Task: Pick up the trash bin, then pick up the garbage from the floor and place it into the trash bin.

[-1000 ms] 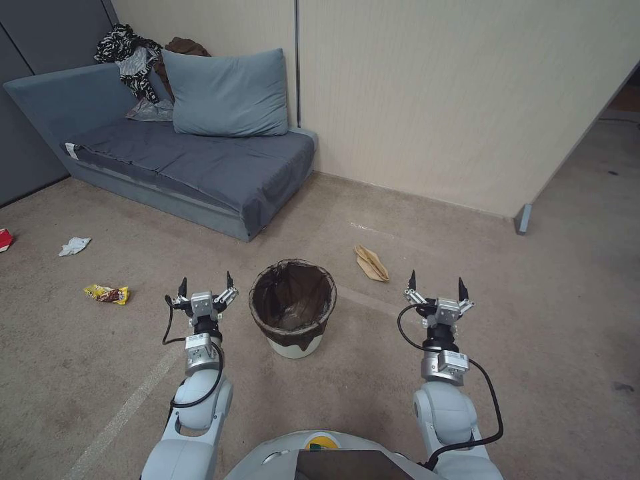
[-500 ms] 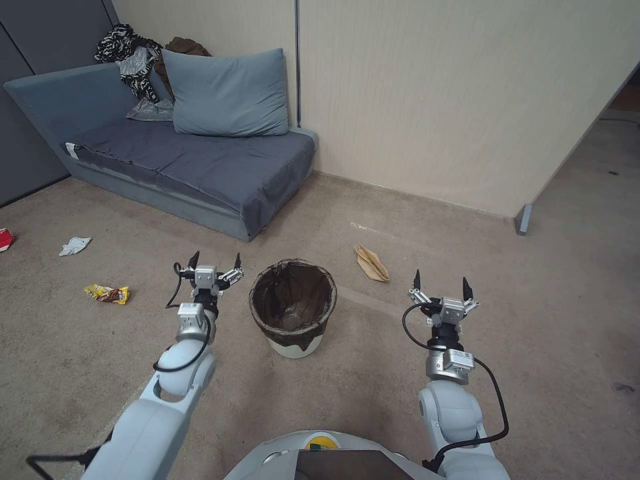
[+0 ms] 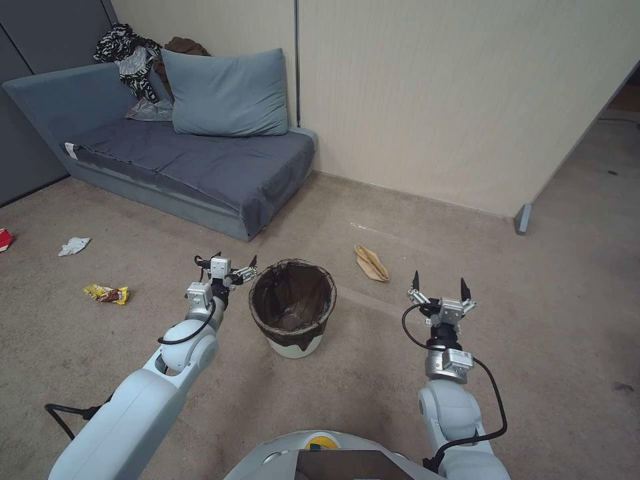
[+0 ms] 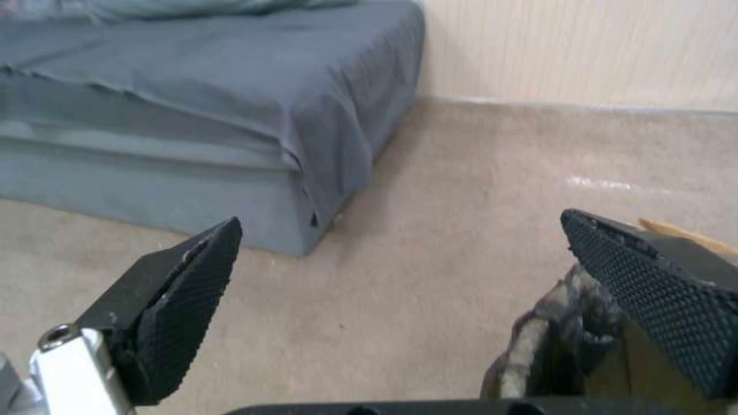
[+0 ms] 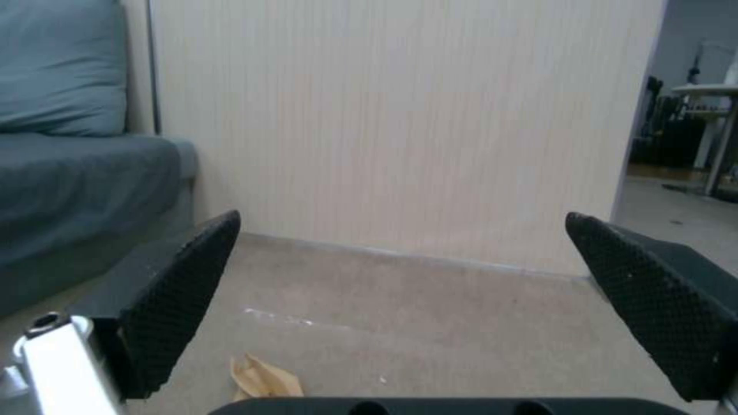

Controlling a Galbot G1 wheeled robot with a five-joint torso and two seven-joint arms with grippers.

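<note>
I hold my left gripper (image 3: 227, 261), jaws spread, just beside the trash bin (image 3: 293, 307), whose rim lies at its 3 o'clock (far nearer than the right gripper (image 3: 439, 287), also open).

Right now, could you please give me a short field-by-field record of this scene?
trash bin: upright on the carpet, dark liner over its rim
left end effector: open, beside the bin's left rim
right end effector: open, raised, apart from the bin
paper bag: flat on the carpet beyond the bin
snack wrapper: on the carpet, far left
tissue: on the carpet, far left
</note>
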